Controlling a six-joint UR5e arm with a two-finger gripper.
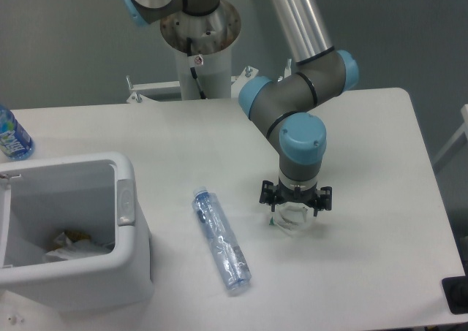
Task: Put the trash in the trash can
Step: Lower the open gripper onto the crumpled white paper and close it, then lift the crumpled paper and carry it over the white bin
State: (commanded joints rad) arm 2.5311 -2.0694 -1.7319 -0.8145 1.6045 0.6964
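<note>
While the gripper (295, 203) sits right down on the crumpled wrapper (292, 218), its jaws straddle it — open, not clenched. Crushed bottle (221, 240) lies on the tabletop (380, 163) between wrapper and trash can (124, 265).

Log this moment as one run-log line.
end effector: low over wrapper, open | crushed bottle: on table | bin: holds some scraps | wrapper and bottle not binned
</note>
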